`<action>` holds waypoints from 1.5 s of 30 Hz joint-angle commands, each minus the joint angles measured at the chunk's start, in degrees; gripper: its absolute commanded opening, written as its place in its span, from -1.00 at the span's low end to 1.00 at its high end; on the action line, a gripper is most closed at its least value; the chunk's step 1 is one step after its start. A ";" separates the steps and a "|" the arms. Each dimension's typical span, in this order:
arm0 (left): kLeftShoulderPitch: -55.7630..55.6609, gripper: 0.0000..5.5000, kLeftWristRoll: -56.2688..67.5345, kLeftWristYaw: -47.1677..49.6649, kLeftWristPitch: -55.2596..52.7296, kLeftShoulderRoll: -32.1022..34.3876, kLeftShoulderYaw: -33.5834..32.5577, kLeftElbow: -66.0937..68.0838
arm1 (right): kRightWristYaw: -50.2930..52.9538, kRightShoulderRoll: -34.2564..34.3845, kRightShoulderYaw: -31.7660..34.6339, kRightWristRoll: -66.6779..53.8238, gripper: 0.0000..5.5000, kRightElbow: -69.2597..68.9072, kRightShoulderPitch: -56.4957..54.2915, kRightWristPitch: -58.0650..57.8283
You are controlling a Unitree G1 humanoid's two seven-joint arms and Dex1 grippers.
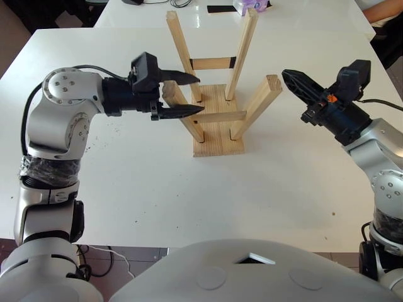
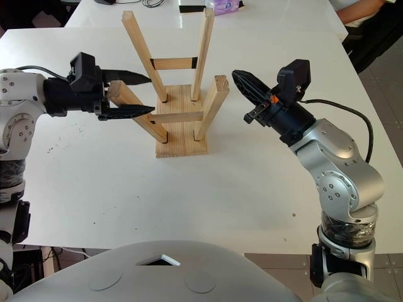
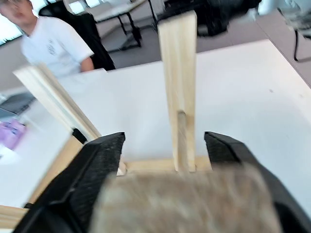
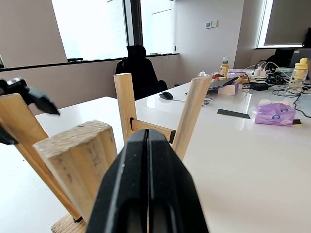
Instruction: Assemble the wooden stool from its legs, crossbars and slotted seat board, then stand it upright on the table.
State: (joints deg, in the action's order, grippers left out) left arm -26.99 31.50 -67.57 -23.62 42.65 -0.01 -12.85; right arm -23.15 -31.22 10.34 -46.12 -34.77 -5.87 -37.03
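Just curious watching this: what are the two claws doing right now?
Left gripper: open, straddling a stool leg near its top.
Right gripper: shut, empty.

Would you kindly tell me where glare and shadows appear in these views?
Right wrist view: the windows are blown out white, backlighting the dark chair. Left eye view: light is soft and even, the stool throws only a faint shadow on its table, and the far table shows a bright sheen.
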 commanded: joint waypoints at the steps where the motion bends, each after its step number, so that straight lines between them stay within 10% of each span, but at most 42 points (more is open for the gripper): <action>1: 4.13 0.29 4.62 -0.04 -2.68 4.16 -8.23 -3.18 | -0.69 -0.62 1.15 0.31 -1.00 0.49 0.35 0.15; 7: 6.51 0.29 15.40 8.83 -11.00 5.81 -21.19 -10.72 | 3.08 -0.81 9.11 -5.60 -1.00 -3.72 4.35 -1.78; 15: 14.93 0.10 20.53 57.38 -20.59 -12.96 -35.08 -21.76 | 24.74 5.90 9.42 -0.87 -1.00 -10.79 8.04 -4.00; 20: 30.01 -0.17 6.99 74.33 -19.52 -26.97 -21.76 -38.96 | 35.24 10.54 -1.20 10.43 -1.00 -18.10 10.11 -4.56; 31: 48.16 -0.81 -16.42 85.73 -11.91 -36.42 5.50 -46.54 | 34.25 15.06 -16.44 16.54 -1.00 -17.96 7.99 -6.81; 45: 37.53 -0.99 -19.34 77.23 -9.49 -37.57 10.82 -37.70 | 33.91 19.74 -22.52 25.18 -1.00 -14.65 5.32 -7.07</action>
State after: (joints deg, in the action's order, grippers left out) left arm 11.53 11.84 11.04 -33.81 5.95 10.72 -51.41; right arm 11.48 -11.90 -11.35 -22.17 -49.97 -1.09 -44.83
